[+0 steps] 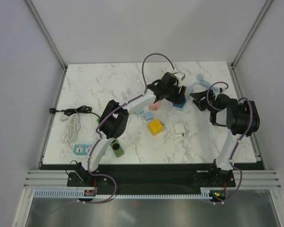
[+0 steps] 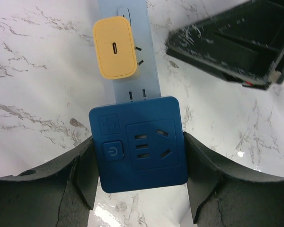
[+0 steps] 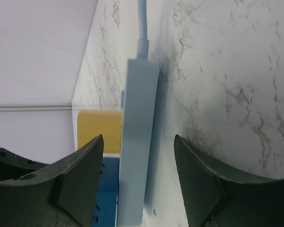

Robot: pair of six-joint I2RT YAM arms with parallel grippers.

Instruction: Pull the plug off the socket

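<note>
One yellow plug (image 2: 115, 47) in socket strip (image 2: 151, 80), left gripper (image 2: 139, 165) pinching blue plug (image 2: 142, 127), right gripper (image 3: 138, 146) spread astride it

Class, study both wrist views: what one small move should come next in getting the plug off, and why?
Probably close the right fingers onto the light blue power strip: it lies between them with gaps on both sides, unheld. The left fingers press both sides of the dark blue plug, so bracing the strip should let it pull free.
</note>
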